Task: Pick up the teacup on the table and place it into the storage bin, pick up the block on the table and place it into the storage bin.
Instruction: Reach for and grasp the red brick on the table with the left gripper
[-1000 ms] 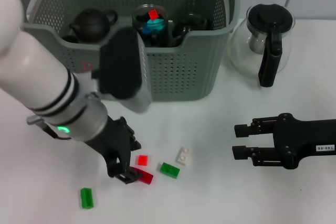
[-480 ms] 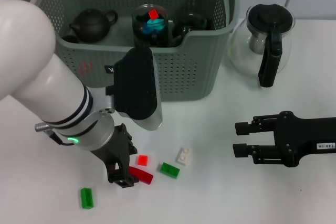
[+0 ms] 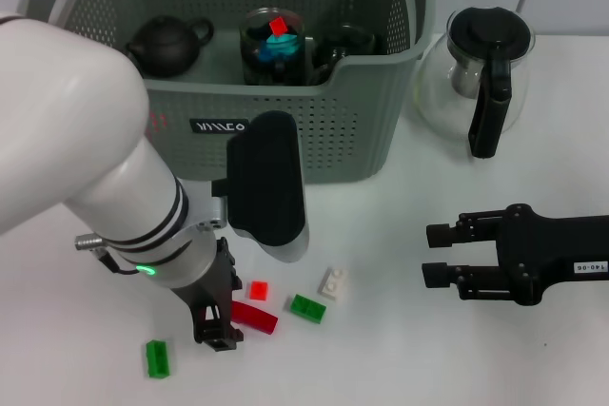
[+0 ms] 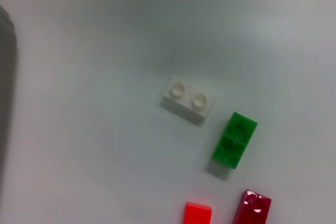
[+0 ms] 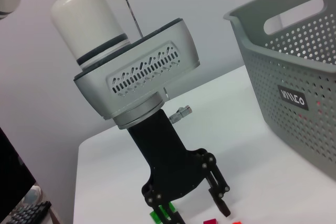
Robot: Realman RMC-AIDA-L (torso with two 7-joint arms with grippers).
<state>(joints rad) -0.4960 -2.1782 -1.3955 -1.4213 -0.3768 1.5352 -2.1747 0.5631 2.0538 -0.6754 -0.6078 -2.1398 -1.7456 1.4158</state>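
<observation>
Currently: your left end effector (image 3: 221, 322), fingers spread, straddles the dark red block (image 3: 254, 316); small red block (image 3: 258, 290) just beside risks being nudged. Right end effector (image 3: 436, 254) parked, released.

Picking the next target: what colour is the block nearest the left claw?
Dark red block, clearest in the head view.

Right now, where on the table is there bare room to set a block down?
Bare patches: between the white block and the right hand, and in front of the glass teapot. Crowded: around the left hand, where the dark red block, small red block and green blocks cluster before the storage bin.
</observation>
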